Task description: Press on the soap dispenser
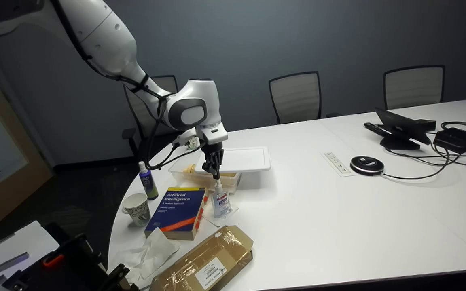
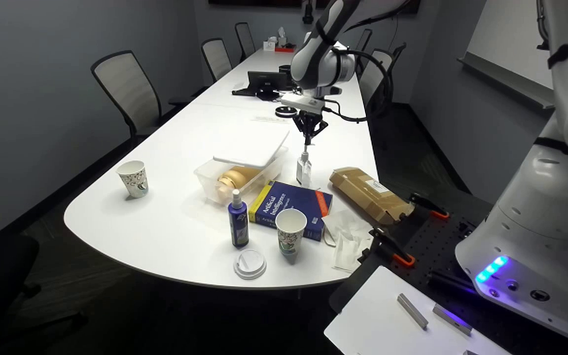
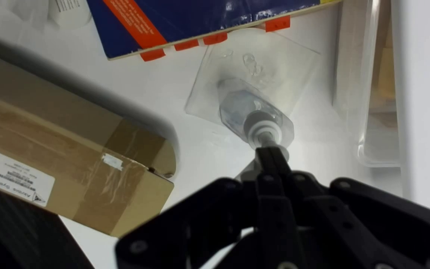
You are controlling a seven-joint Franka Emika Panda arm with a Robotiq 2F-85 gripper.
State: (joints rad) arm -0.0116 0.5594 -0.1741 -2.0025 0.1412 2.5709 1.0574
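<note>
Beside the Artificial Intelligence textbook [image 1: 176, 212], a Purell pump bottle [image 2: 303, 171] stands below the gripper [image 3: 271, 153], whose jaws meet, empty. Probably light, slick and tippy: press the pump head [image 1: 218, 186] straight down; grasp only the body [image 1: 221, 205].

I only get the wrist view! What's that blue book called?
Observer: In both exterior views, the cover of the blue book reads "Artificial Intelligence".
Operator: Cool! What's on its other side, away from the soap dispenser?
Observer: A slim purple bottle with a white top stands there.
Operator: Is my gripper way up high?
Observer: No, in both exterior views it sits right at the soap dispenser's top; whether they touch, I can't tell.
</note>
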